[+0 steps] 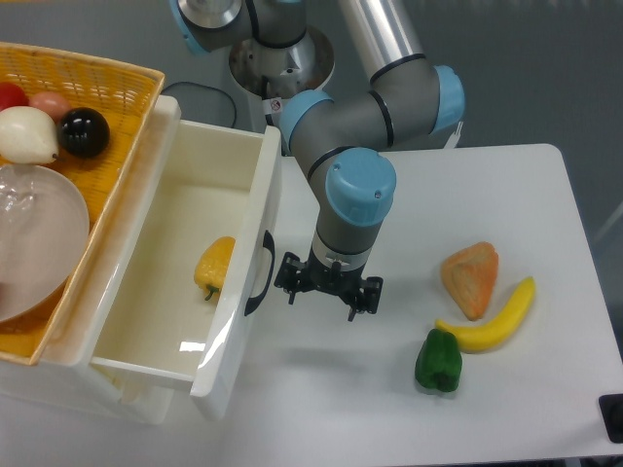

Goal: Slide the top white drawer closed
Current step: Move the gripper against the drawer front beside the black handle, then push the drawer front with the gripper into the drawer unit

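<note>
The top white drawer (243, 292) stands pulled far out of the cabinet toward the right, its glossy front panel carrying a curved black handle (262, 272). A yellow pepper (214, 266) lies inside on the drawer floor. My gripper (327, 296) hangs just right of the handle, a short gap away from the front panel, pointing down over the table. Its fingers are spread apart with nothing between them.
A wicker basket (117, 97) on the cabinet top holds fruit and a clear bowl (34, 233). On the white table (545, 389) at the right lie an orange wedge-shaped item (470, 277), a banana (492, 321) and a green pepper (438, 361).
</note>
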### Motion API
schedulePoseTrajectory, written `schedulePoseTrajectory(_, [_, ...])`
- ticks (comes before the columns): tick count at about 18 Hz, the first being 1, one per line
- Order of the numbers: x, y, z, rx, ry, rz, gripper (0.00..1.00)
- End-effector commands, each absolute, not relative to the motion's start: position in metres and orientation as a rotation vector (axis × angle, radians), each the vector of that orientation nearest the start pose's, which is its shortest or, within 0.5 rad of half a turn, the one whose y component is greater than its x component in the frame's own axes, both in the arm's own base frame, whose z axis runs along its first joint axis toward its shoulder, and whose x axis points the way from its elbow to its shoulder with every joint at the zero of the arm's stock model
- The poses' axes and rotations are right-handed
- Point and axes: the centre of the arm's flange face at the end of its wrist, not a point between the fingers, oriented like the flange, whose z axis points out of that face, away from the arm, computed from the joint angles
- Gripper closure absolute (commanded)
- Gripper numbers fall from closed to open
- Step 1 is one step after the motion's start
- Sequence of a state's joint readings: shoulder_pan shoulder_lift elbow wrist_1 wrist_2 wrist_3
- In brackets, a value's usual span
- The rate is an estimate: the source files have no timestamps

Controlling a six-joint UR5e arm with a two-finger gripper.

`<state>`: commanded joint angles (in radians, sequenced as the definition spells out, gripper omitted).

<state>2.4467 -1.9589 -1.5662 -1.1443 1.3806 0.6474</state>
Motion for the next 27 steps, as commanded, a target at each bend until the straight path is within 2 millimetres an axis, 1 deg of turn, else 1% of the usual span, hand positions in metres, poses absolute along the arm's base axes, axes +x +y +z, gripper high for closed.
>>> schedulePoseTrajectory(12, [-0.372, 0.523, 0.323, -2.956, -0.312, -0.202, 0.00])
schedulePoseTrajectory(14, [-0.364, 0.527, 0.322, -2.961, -0.293, -0.209, 0.00])
schedulePoseTrajectory(16, [-0.362, 0.528, 0.323, -2.960, -0.304, -0.212, 0.00])
schedulePoseTrajectory(17, [-0.361, 0.528, 0.326, -2.953, -0.314, -0.213, 0.00])
schedulePoseTrajectory(19, [-0.352, 0.534, 0.328, -2.949, -0.306, -0.220, 0.00])
schedulePoseTrajectory(23, [-0.346, 0.536, 0.331, -2.947, -0.303, -0.220, 0.00])
schedulePoseTrajectory(24, [-0.342, 0.540, 0.332, -2.948, -0.291, -0.217, 0.00])
schedulePoseTrajectory(27, [-0.336, 0.542, 0.335, -2.945, -0.315, -0.217, 0.00])
